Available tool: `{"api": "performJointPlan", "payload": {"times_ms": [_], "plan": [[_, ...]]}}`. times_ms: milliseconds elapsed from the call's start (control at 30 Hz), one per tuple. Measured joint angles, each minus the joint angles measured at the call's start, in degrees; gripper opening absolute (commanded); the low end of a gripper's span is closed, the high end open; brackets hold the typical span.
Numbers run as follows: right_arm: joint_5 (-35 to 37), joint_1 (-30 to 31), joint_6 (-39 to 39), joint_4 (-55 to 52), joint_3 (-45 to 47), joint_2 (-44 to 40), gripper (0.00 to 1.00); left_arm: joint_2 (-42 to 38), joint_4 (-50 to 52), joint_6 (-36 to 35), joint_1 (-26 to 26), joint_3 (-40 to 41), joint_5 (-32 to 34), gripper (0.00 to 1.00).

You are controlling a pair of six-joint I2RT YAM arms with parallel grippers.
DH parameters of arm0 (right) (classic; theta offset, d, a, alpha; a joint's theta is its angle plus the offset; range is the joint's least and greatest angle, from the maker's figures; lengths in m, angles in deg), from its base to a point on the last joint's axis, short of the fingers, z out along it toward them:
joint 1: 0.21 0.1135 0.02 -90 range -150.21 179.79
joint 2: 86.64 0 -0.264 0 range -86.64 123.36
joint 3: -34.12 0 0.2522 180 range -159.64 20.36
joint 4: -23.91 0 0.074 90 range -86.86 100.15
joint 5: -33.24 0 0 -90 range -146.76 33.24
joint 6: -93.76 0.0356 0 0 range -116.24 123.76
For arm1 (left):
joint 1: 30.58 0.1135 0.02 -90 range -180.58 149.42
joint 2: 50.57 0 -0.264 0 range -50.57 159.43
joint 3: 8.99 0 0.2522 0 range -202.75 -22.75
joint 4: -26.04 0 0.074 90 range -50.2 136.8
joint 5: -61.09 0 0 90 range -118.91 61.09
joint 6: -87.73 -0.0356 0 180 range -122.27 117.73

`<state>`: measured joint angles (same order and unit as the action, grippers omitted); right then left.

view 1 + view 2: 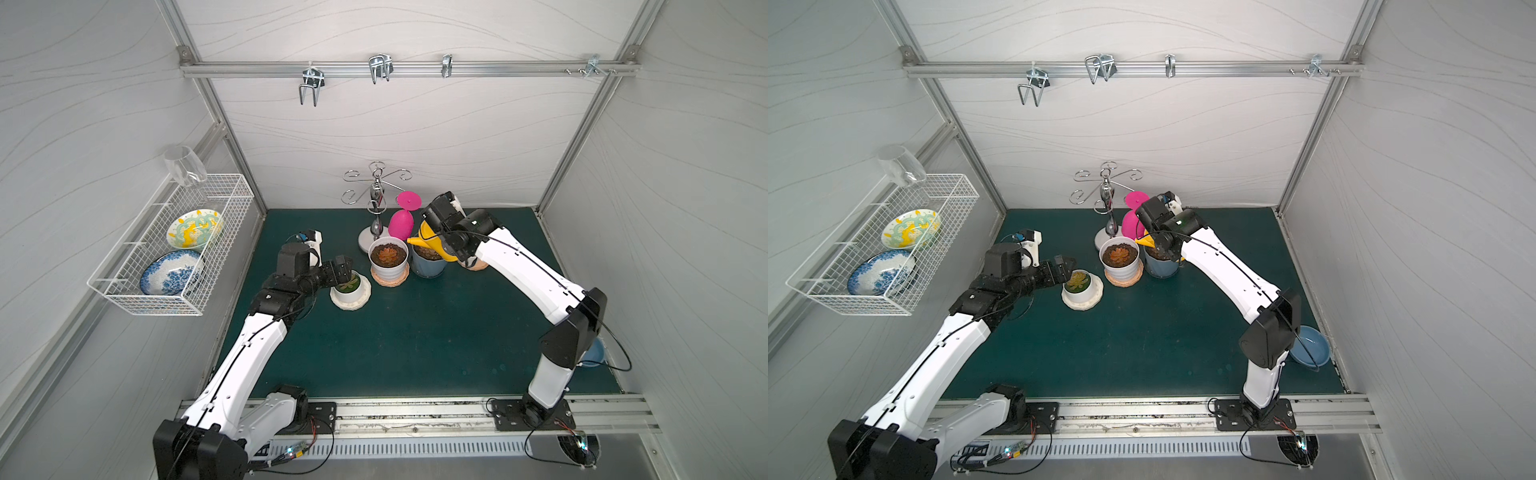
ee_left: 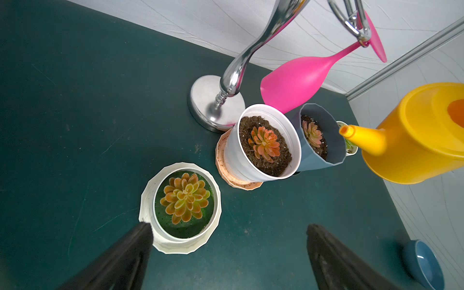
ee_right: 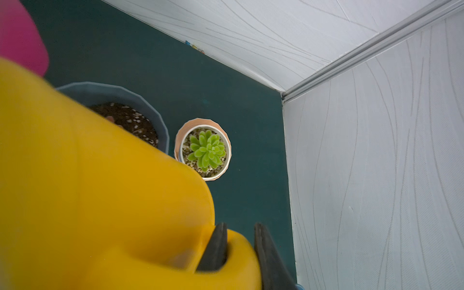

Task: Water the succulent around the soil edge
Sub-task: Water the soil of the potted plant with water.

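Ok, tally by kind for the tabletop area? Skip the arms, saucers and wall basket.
Potted succulents: 4
Yellow watering can: 1
Pink wine glass: 1
Chrome glass rack: 1
Blue bowl: 1
Total: 8

**No readable writing in view**

No word, number, brand or sign can be read in any view. In the right wrist view a small multicoloured mark (image 3: 194, 47) sits at the foot of the far wall, too small and blurred to read. The yellow watering can (image 2: 411, 135) shows only plain plastic.
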<state>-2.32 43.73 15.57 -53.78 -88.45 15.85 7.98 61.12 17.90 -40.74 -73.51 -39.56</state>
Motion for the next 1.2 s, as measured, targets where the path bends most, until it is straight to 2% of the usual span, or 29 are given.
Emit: {"api": "performJointPlan", "payload": {"times_ms": [500, 1200], "plan": [[3.98, 6.05, 0.00, -2.36, -7.52, 7.13, 0.00, 0.00, 2.36, 1.07, 0.00, 0.00, 3.08, 1.00], [11.98, 10.29, -5.86, -3.93, -17.77, 17.99, 0.00, 0.94, 2.60, 1.42, 0.00, 0.00, 4.48, 1.00]]}}
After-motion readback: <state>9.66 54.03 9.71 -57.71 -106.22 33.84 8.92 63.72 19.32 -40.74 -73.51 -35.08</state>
